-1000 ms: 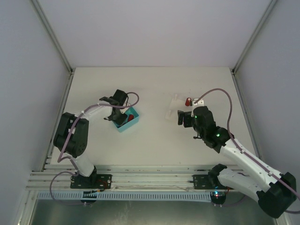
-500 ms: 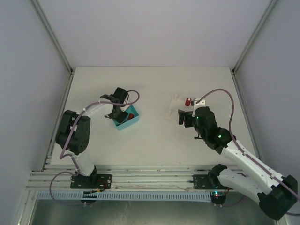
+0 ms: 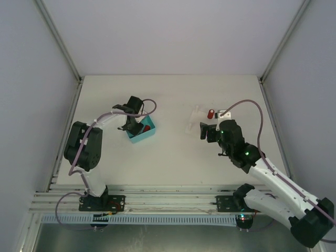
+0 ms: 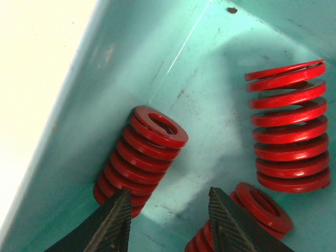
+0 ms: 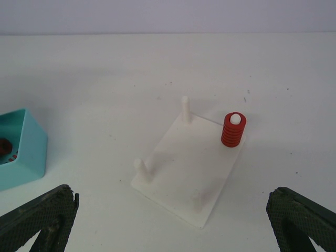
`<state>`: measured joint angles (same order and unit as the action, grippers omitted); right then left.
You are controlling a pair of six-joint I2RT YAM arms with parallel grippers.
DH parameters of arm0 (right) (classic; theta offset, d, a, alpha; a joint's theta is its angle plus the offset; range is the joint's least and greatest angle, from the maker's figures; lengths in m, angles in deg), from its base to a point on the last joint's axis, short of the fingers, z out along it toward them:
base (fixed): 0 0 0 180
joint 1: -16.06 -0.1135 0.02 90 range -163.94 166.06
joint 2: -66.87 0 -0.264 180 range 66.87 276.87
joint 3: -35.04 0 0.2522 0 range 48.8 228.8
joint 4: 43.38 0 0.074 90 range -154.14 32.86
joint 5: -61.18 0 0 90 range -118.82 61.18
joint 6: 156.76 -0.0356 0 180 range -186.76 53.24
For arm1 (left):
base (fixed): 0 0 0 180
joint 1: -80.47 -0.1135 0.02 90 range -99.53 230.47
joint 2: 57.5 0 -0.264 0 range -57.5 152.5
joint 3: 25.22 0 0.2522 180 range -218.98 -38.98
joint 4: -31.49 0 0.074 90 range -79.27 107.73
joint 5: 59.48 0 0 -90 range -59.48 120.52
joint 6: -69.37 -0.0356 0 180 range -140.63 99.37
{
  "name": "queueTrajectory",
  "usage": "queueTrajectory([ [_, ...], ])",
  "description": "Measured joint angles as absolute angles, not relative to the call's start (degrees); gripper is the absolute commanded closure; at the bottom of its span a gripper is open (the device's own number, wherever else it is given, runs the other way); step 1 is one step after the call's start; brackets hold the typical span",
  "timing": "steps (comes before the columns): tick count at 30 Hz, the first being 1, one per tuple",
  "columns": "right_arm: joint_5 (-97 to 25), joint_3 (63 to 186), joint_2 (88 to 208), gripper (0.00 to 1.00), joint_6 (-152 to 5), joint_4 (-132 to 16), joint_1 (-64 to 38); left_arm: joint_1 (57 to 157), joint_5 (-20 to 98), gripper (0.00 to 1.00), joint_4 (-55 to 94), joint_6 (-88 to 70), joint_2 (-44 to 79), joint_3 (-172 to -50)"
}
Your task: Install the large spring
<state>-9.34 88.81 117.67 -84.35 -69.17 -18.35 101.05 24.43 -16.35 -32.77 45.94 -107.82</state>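
Observation:
My left gripper (image 4: 170, 220) is open and low inside the teal bin (image 3: 140, 133). Red springs lie in it: one (image 4: 142, 160) leans in the corner by the left finger, a larger one (image 4: 289, 126) lies at the right, and a smaller one lies by the right finger. Nothing is between the jaws. The white base plate (image 5: 189, 168) has three bare pegs and one peg with a red spring (image 5: 232, 130) on it. My right gripper (image 5: 170, 220) is open wide and hovers just in front of the plate; it also shows in the top view (image 3: 206, 131).
The teal bin's corner (image 5: 21, 149) shows at the left of the right wrist view. The white plate (image 3: 199, 119) lies at the table's back right, between the bin and the right wall. Grey walls enclose the table on three sides.
My left gripper has moved a little back and left, and the bin has shifted slightly with it. The right arm has barely moved.

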Motion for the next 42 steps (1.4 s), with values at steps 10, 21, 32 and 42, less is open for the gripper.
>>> queueTrajectory([
  [10, -9.2, 88.8, 116.2, 0.01, -84.3, -69.2, -18.4, 100.5, 27.6, 0.78, -15.5, -33.4, 46.0, -107.1],
  [21, -9.1, 88.7, 116.2, 0.01, -84.3, -69.2, -18.4, 100.5, 27.6, 0.89, -14.0, -33.9, 38.1, -105.5],
  [32, -8.9, 88.5, 116.2, 0.01, -84.3, -69.2, -18.4, 100.5, 27.4, 0.61, -13.2, -32.6, 36.7, -103.8],
  [42, -8.2, 84.9, 117.3, 0.01, -84.4, -66.9, -18.4, 100.5, 27.8, 0.59, -14.7, -31.5, 36.7, -104.3],
])
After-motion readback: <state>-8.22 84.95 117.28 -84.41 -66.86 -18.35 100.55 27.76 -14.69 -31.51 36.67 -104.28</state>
